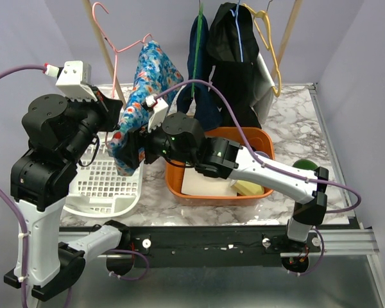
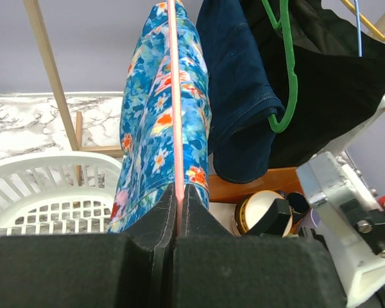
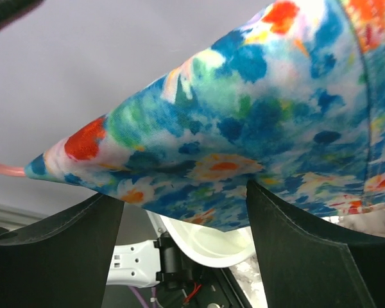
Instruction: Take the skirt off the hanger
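Note:
The blue floral skirt (image 1: 147, 80) hangs on a pink wire hanger (image 1: 117, 51) at the back left. My left gripper (image 1: 114, 110) is shut on the hanger's wire; in the left wrist view the pink hanger (image 2: 175, 96) runs down over the skirt (image 2: 155, 122) into my closed left gripper (image 2: 178, 200). My right gripper (image 1: 141, 140) is open at the skirt's lower part. In the right wrist view the skirt (image 3: 244, 122) fills the upper frame and its lower edge dips between my right gripper's (image 3: 186, 208) spread fingers (image 3: 308, 250). An end of the hanger (image 3: 3, 168) pokes out at the left.
A white laundry basket (image 1: 106, 189) lies below the skirt on the left. An orange bin (image 1: 264, 138) with items sits in the middle. Dark garments (image 1: 234, 70) hang on green and yellow hangers to the right. Wooden rack poles (image 1: 99, 38) stand behind.

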`<action>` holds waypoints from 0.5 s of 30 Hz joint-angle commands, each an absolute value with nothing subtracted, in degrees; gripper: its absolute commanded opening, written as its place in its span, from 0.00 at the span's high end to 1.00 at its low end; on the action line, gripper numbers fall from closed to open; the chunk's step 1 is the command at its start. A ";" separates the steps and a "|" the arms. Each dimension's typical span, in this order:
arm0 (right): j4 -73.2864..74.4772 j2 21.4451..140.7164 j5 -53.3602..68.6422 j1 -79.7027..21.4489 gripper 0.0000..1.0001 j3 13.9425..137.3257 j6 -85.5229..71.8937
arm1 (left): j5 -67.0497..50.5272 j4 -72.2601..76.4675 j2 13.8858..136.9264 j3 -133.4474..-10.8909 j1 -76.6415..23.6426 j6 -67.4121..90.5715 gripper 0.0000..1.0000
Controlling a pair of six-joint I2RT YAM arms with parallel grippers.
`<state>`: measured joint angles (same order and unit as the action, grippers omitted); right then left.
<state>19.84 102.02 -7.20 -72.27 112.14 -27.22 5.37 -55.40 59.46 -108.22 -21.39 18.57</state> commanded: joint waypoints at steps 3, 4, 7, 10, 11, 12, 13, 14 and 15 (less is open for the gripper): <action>17.22 103.45 -6.85 -73.48 0.14 110.30 -30.50 | 5.27 -49.04 58.09 -106.70 -21.36 18.72 1.00; 17.23 103.62 -6.94 -73.56 0.15 110.22 -30.50 | 5.88 -49.04 58.10 -106.61 -21.36 18.20 1.00; 16.09 103.45 -5.55 -73.56 0.14 109.43 -30.15 | 7.64 -49.22 57.92 -106.09 -21.36 18.02 1.00; 13.45 103.27 -4.92 -73.74 0.19 108.63 -30.06 | 7.73 -48.78 57.66 -105.64 -21.36 18.54 1.00; 13.45 103.45 -5.27 -73.74 0.24 108.72 -30.15 | 7.65 -48.69 57.74 -105.73 -21.36 18.72 1.00; 13.71 103.53 -5.62 -73.74 0.40 108.89 -30.15 | 7.73 -48.60 57.74 -105.82 -21.36 18.63 1.00; 14.06 103.45 -6.58 -73.74 0.51 108.81 -30.15 | 7.82 -48.52 57.74 -105.82 -21.36 18.55 1.00; 14.24 103.19 -6.85 -73.74 0.63 107.68 -30.23 | 8.61 -48.52 57.74 -105.82 -21.36 18.28 1.00; 13.72 102.05 -7.20 -73.74 0.90 106.62 -30.15 | 9.05 -48.69 57.83 -105.82 -21.36 17.76 1.00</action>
